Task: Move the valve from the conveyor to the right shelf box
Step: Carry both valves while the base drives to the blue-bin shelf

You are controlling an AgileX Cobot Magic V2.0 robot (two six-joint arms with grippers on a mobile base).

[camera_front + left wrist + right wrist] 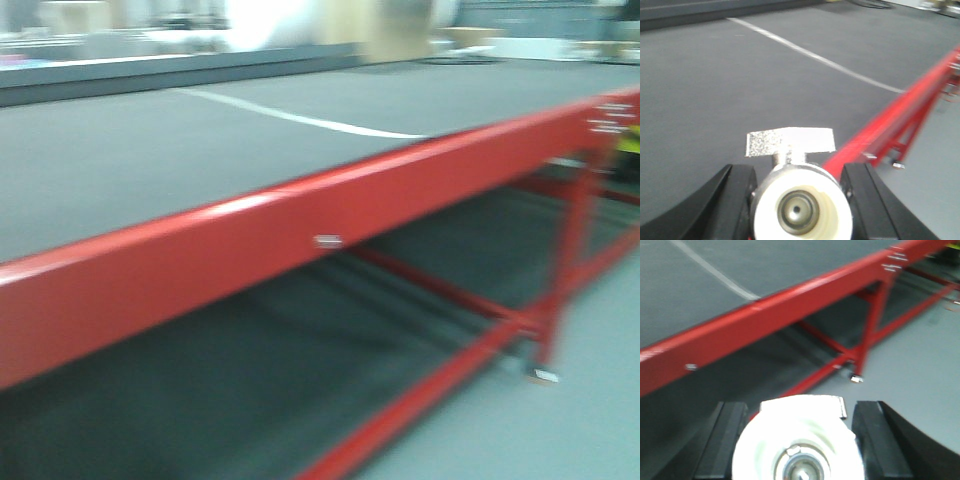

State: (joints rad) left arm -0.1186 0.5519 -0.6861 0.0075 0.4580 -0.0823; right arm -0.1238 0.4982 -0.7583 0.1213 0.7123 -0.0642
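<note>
Metal valve [800, 207] clenched in left hand [799, 175]; right hand [799, 412] grasps second valve [797, 440].
Risk: blurred views suggest fast motion; either may slip.

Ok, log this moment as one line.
left hand: shut on valve | right hand: shut on second valve | belt: grey, white line across | shelf box: not in view | pictures blurred

You see the left valve [801, 202] and right valve [799, 440] cut off by the lower picture edge. The far background [300, 25] blurs beyond reading.
</note>
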